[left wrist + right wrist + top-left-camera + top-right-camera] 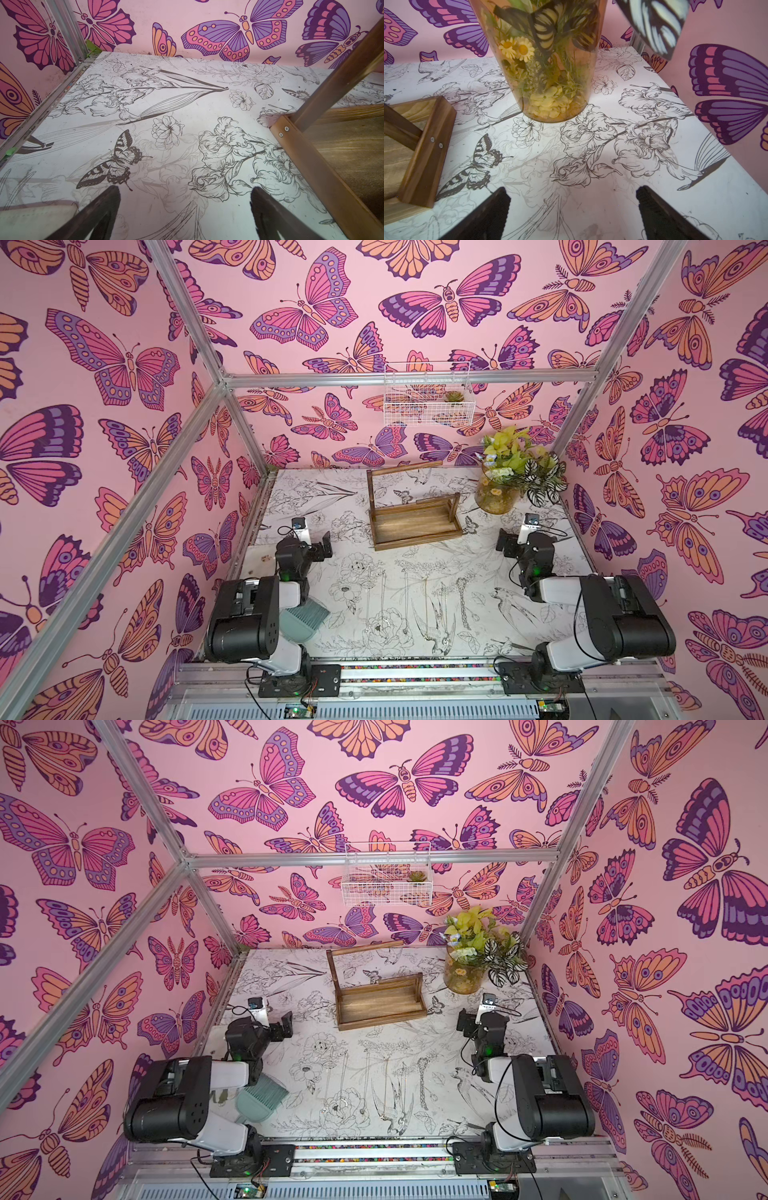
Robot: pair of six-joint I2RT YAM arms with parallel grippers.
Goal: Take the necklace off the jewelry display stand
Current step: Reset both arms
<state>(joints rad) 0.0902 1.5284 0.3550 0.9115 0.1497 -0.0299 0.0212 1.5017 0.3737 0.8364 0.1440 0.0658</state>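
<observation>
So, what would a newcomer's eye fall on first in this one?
The pink butterfly wallpaper covers every wall. Next come the dark wooden jewelry display stand at the middle of the table, its bars looking bare, and the amber vase of flowers in the far right corner.

Stained, grainy wood is showing on jewelry display stand (pixel 415 526); vase (pixel 494 495) is looking glossy translucent amber; table (pixel 419 568) is looking matt, printed.

light: bright, even | shadows: soft, faint | edges: wide-angle bending | blur: nearest leaf, wrist view
</observation>
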